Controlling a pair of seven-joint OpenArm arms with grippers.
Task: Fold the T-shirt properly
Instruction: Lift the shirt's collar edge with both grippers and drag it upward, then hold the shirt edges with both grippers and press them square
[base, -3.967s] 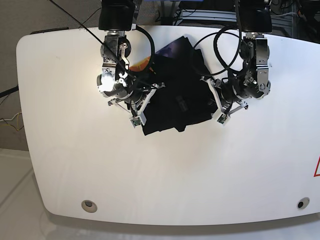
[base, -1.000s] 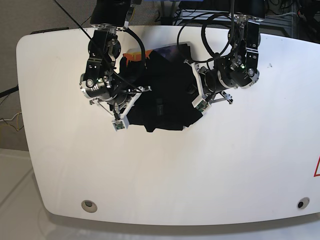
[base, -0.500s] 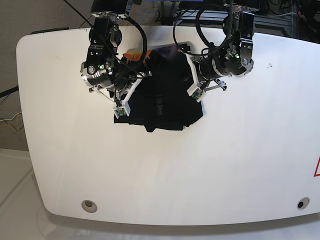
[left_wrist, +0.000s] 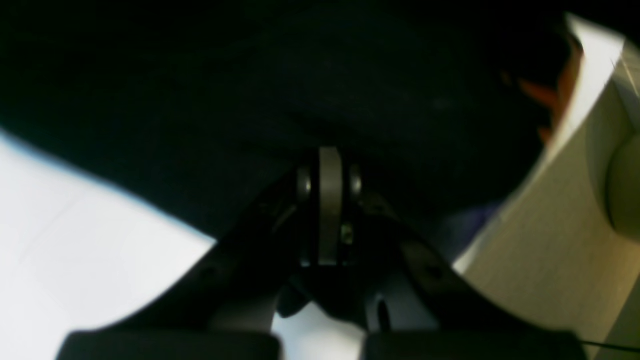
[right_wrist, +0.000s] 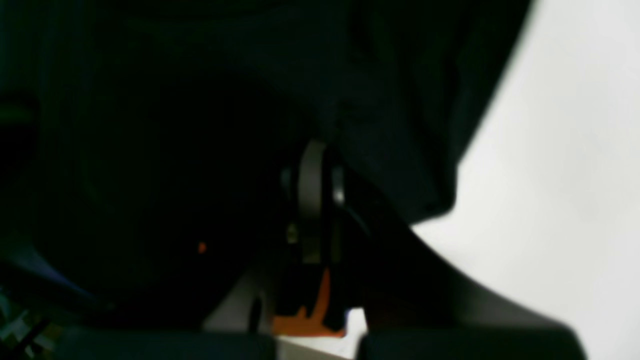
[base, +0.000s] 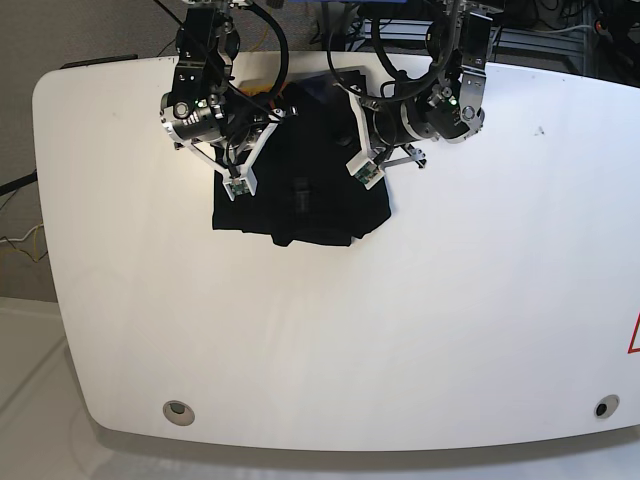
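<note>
Shirt (base: 300, 195) lay bunched at far side of table (base: 400, 330). Left fingers (base: 364, 172) and right fingers (base: 237, 184) closed, each apparently pinching cloth. Soft, light, limp; best held at edges.

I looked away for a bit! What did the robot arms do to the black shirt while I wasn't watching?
Both arms pulled back toward the far edge of the table, dragging the T-shirt with them. The left gripper moved inward, the right gripper slid outward, and the shirt went from a ragged heap to a flatter, squarer bundle. Both grippers stayed shut on the cloth throughout; nothing was let go.
</note>
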